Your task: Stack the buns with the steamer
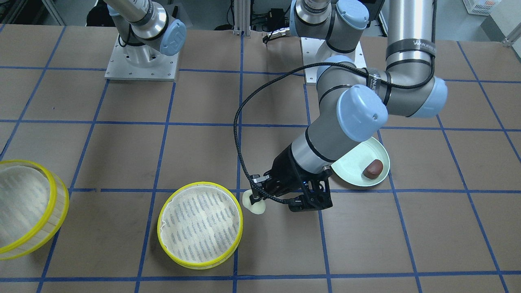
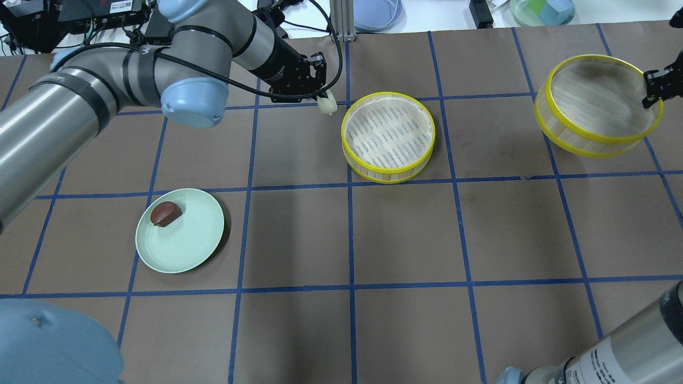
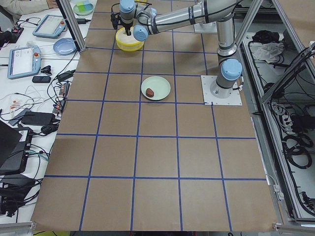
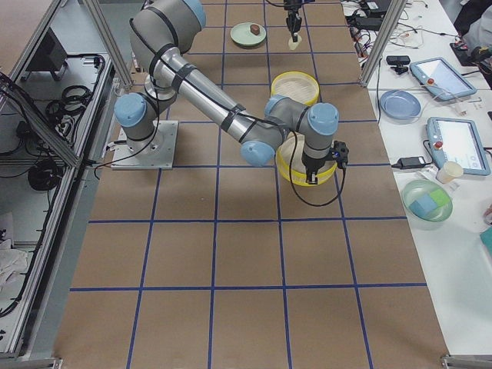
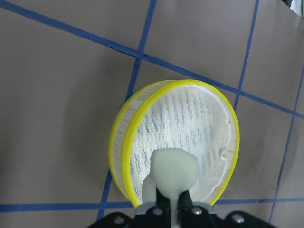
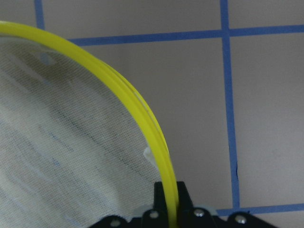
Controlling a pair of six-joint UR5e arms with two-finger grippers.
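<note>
My left gripper (image 2: 322, 99) is shut on the cream-white bun (image 2: 328, 105) and holds it above the table, just left of the resting steamer tray (image 2: 388, 136). In the left wrist view the bun (image 5: 173, 168) sits between the fingers, in front of that tray (image 5: 142, 128). My right gripper (image 2: 653, 89) is shut on the yellow rim of the second steamer tray (image 2: 587, 143) and holds it lifted and tilted at the far right. The right wrist view shows the rim (image 6: 142, 123) pinched between the jaws. The reddish-brown bun (image 2: 165, 213) lies on the mint-green plate (image 2: 187, 242).
Brown table with a blue tape grid. The arm bases (image 1: 141, 61) stand on the robot's side. Bowls (image 2: 376, 10) and cables sit beyond the far table edge. The left arm's elbow (image 1: 362, 114) hangs clear of the plate (image 1: 350, 171).
</note>
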